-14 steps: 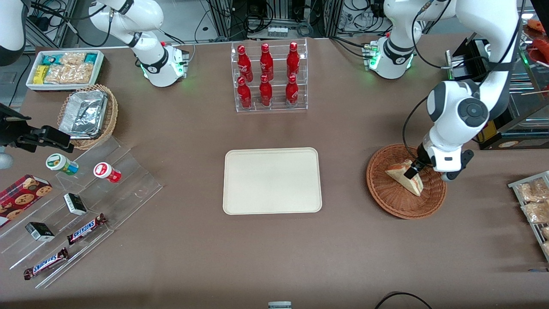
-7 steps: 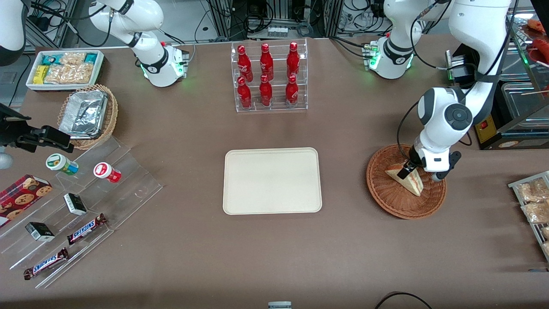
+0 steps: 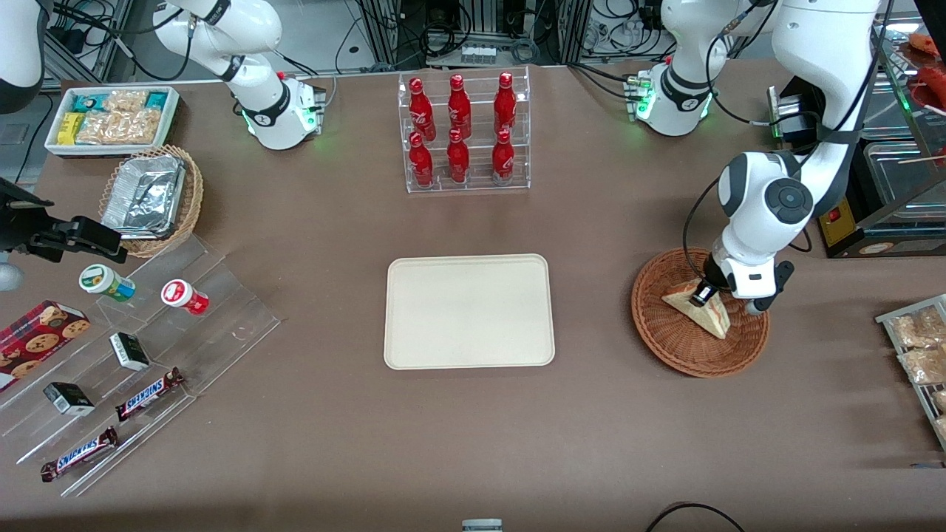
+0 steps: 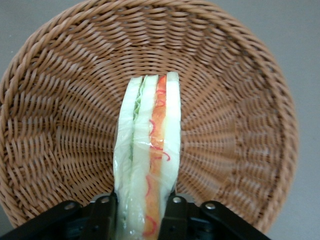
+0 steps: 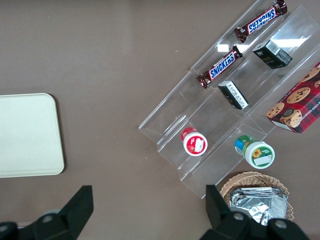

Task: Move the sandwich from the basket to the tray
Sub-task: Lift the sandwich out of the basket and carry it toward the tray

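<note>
The sandwich (image 3: 702, 309) is a plastic-wrapped triangular wedge of white bread in the reddish-brown wicker basket (image 3: 669, 340) toward the working arm's end of the table. In the left wrist view its cut edge (image 4: 150, 150) shows green and red filling layers, with the basket weave (image 4: 235, 115) around it. My gripper (image 3: 700, 297) is down in the basket, its two black fingers (image 4: 102, 215) pressed against both bread faces, shut on the sandwich. The cream tray (image 3: 468, 311) lies at the table's middle and also shows in the right wrist view (image 5: 27, 135).
An acrylic rack of red bottles (image 3: 462, 133) stands farther from the camera than the tray. Toward the parked arm's end lie a tan basket with a foil container (image 3: 148, 193), a white snack bin (image 3: 111, 118) and a tiered acrylic stand with snacks (image 3: 126, 355). A rack of packets (image 3: 920, 347) sits beside the basket.
The gripper has shifted slightly toward the tray side and settled on the sandwich. The sandwich has tilted and shifted a little in the basket.
</note>
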### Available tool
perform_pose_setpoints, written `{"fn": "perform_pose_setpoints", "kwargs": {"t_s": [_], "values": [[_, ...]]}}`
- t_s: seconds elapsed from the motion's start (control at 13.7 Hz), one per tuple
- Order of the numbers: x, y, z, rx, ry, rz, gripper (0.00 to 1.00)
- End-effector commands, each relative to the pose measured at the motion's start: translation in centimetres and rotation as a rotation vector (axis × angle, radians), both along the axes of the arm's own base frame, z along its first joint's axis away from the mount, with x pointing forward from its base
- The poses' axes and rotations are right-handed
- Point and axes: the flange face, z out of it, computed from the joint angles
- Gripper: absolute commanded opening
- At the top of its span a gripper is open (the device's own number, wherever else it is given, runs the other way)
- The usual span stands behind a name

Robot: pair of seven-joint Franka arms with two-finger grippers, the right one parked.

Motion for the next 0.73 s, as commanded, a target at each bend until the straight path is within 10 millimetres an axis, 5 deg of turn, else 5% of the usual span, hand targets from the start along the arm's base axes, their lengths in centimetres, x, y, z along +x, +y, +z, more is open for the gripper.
{"fn": "perform_pose_setpoints", "kwargs": {"t_s": [0.0,0.15,0.37,0.66], "values": [[-0.6,-1.6,4.6,0.010,0.012,-0.027,0.16],[-0.3,-3.2,8.4,0.032,0.059,-0.060,0.16],[1.1,-10.4,14.5,0.056,0.168,-0.168,0.16],[0.5,-21.2,16.6,0.015,0.153,-0.297,0.16]]}}
